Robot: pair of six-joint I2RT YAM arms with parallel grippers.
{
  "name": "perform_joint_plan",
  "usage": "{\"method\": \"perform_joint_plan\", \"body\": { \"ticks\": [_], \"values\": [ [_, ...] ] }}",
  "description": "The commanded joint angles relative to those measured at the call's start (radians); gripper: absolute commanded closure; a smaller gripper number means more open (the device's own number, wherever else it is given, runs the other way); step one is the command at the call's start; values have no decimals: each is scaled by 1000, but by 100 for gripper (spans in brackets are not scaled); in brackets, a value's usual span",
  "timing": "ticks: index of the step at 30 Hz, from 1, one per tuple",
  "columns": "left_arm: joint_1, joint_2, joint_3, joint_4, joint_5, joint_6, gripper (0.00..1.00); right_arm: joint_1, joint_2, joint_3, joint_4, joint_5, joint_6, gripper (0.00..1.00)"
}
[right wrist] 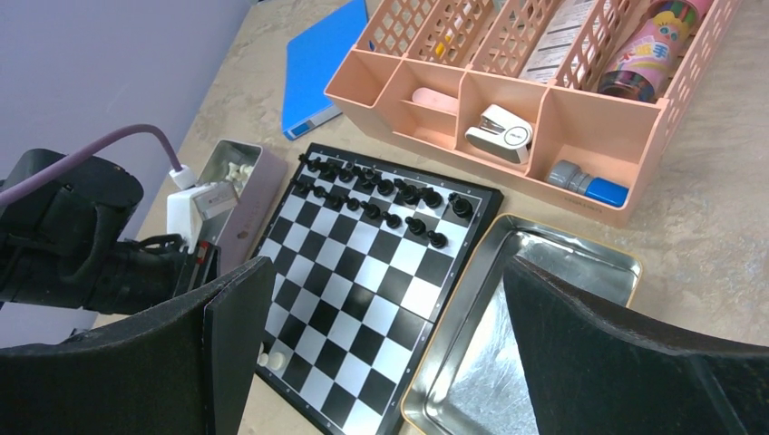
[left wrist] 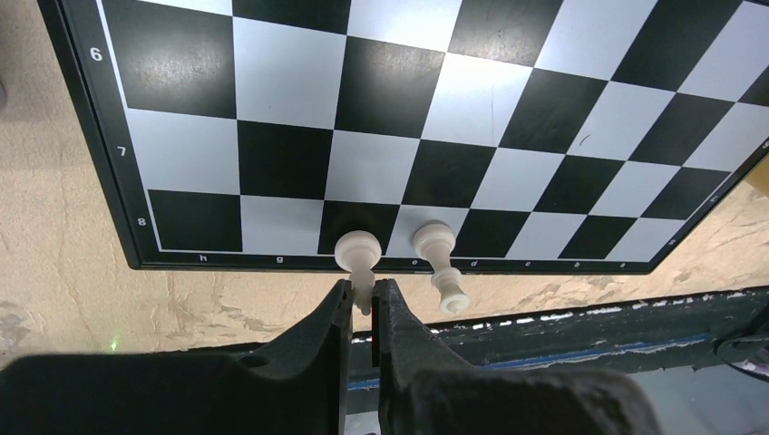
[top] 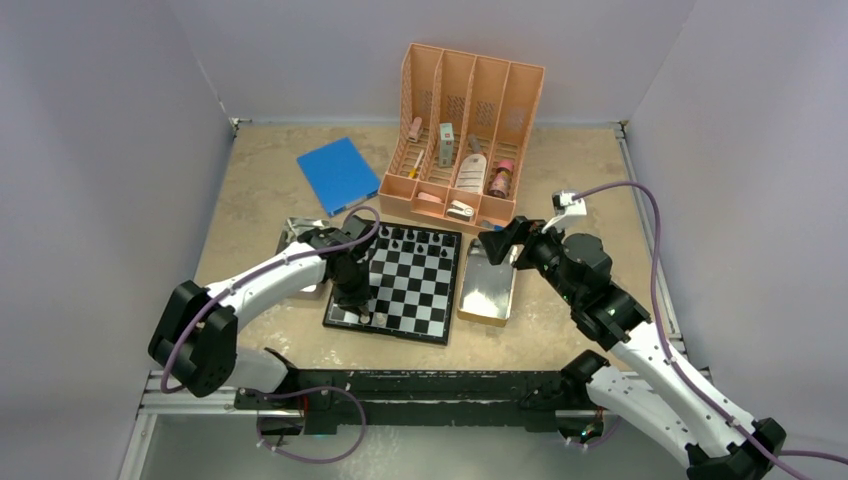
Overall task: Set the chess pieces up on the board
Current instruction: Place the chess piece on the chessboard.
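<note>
The left hand (left wrist: 363,292) is narrow, its fingers pinching the top of one white piece (left wrist: 356,250). The base of this piece is at the edge row of the board (left wrist: 472,100), just ahead of the fingertips. A second white piece (left wrist: 435,241) stands just beside it, right of the hand. The right hand (right wrist: 381,304) is wide and holds nothing. Under it lies a metal tray (right wrist: 580,263) on the counter (right wrist: 716,227). The black pieces (right wrist: 381,192) stand farther ahead, along the board's far side.

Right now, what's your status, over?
Left fingers shut on white piece at board edge. Right fingers open over metal tray. Second white piece close beside.
</note>
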Motion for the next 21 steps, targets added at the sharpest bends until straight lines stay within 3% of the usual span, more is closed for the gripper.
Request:
{"method": "perform_joint_plan", "body": {
  "ticks": [1,21],
  "values": [
    [-6,12,-3,29,-3,-21,90,3,-5,23,32,8,-10,2],
    [-11,22,30,17,-37,-27,72,3,-22,3,42,5,-4,2]
  ]
}}
